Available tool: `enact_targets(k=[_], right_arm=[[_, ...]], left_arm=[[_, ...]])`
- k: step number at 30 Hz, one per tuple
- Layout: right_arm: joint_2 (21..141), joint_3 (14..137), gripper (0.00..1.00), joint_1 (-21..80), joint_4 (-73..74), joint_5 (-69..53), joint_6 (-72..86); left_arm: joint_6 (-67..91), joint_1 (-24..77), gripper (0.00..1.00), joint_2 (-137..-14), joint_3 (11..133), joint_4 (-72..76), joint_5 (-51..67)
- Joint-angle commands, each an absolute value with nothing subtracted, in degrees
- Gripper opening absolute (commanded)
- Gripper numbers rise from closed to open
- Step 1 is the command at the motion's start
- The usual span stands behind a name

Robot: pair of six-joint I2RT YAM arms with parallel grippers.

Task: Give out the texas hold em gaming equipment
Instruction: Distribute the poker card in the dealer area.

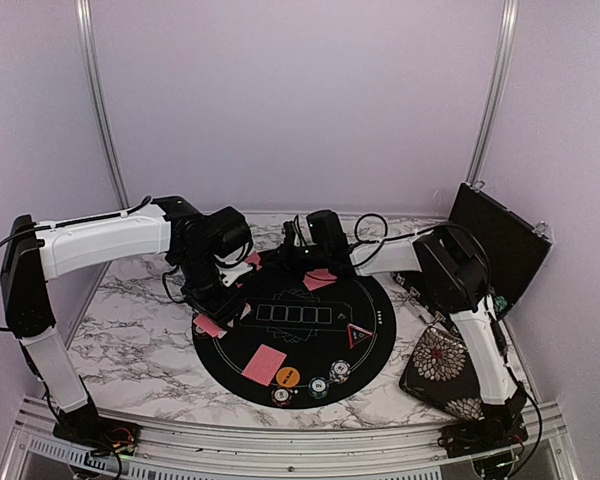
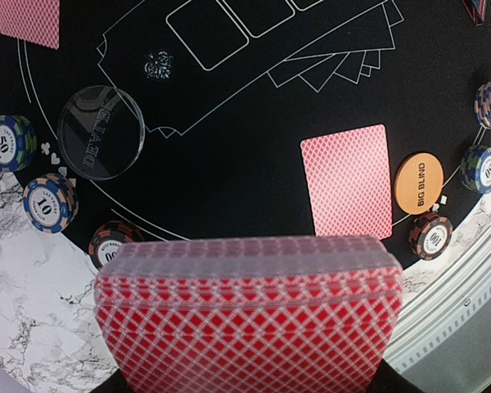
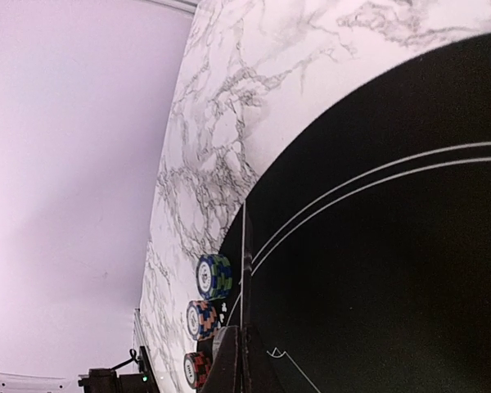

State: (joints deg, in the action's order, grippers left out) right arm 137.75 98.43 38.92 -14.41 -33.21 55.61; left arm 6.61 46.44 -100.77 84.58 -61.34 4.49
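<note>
My left gripper [image 1: 225, 292] hovers over the left rim of the round black mat [image 1: 310, 345], shut on a thick deck of pink-red-backed cards [image 2: 250, 319] that hides its fingers. My right gripper [image 1: 315, 262] is over the mat's far edge, shut on a single card [image 1: 320, 279], which the right wrist view [image 3: 245, 282] shows edge-on. One card [image 2: 348, 182] lies face down near the orange BIG BLIND disc [image 2: 418, 183]. Another card [image 2: 30, 20] lies farther off. Chip stacks [image 2: 49, 202] [image 2: 480, 168] sit along the mat's rim. A clear dealer disc [image 2: 101, 133] lies on the mat.
A red-edged black triangle [image 1: 357, 336] lies on the mat's right side. A floral pouch [image 1: 442, 372] lies at the right front, and an open black case [image 1: 500, 245] stands behind it. Four chip stacks [image 3: 213, 276] show in the right wrist view. Walls close in all round.
</note>
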Motion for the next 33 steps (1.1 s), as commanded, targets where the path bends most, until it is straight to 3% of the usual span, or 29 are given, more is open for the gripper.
enact_targets(k=[1, 10, 16, 26, 30, 33], right_arm=[[141.7, 103.5, 0.00, 40.9, -9.7, -31.7, 55.0], [143.1, 105.3, 0.00, 41.9, -7.4, -30.9, 54.3], [141.4, 104.3, 0.25, 41.9, -4.6, -28.6, 51.6], [135.3, 98.4, 0.55, 41.2, -4.7, -27.0, 49.4], [131.1, 92.3, 0.64, 40.3, -7.6, -29.5, 49.7], [126.9, 85.5, 0.65, 39.6, -14.5, -34.4, 52.4]], left_arm=[[6.4, 46.1, 0.45, -98.9, 84.4, -61.0, 5.0], [6.4, 46.1, 0.45, -98.7, 84.2, -61.0, 5.0], [6.4, 46.1, 0.45, -98.9, 84.2, -61.0, 5.2], [6.4, 46.0, 0.45, -99.1, 84.4, -60.9, 5.5], [6.4, 46.1, 0.45, -99.3, 84.6, -61.0, 6.1], [6.3, 46.3, 0.45, -99.6, 84.7, -61.0, 6.4]])
